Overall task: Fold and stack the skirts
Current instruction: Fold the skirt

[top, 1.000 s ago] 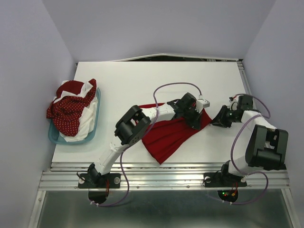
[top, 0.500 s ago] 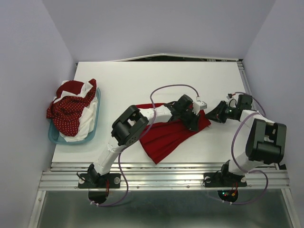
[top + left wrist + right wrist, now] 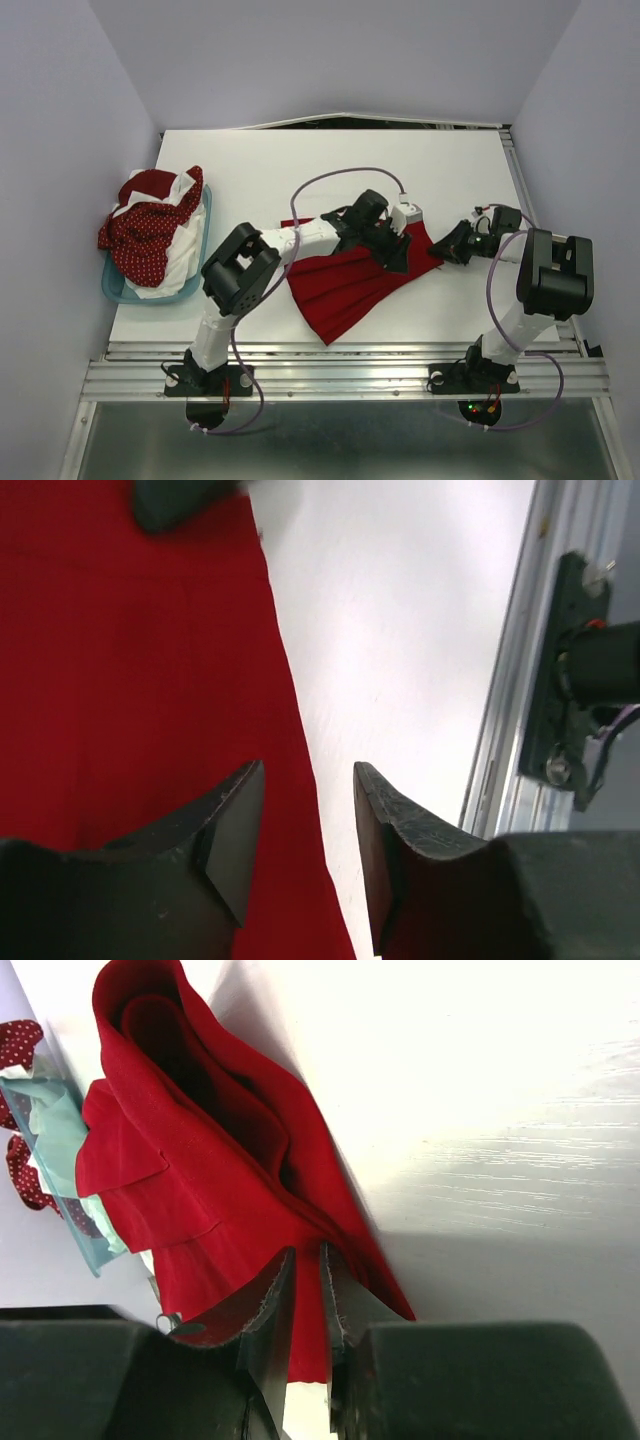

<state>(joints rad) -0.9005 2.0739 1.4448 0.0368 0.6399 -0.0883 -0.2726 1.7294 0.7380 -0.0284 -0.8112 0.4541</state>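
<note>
The bright red pleated skirt (image 3: 340, 285) lies spread across the middle of the white table. My left gripper (image 3: 396, 262) hovers open over its right edge, and the left wrist view shows that edge of the skirt (image 3: 130, 680) running under the gap with nothing held between the fingers (image 3: 230, 830). My right gripper (image 3: 438, 250) is at the skirt's right corner. In the right wrist view the red skirt (image 3: 200, 1190) bunches into folds that converge at the narrow gap of the right gripper (image 3: 306, 1260), which is shut on the cloth.
A shallow teal tub (image 3: 115, 288) at the table's left edge holds a dark red white-dotted skirt (image 3: 140, 240) and a white one (image 3: 180, 262). A metal rail (image 3: 340, 365) runs along the near edge, another (image 3: 520, 180) along the right side.
The left gripper let go of the skirt, opened and drew back leftward. The right gripper moved left onto the skirt's right corner and closed on it.
</note>
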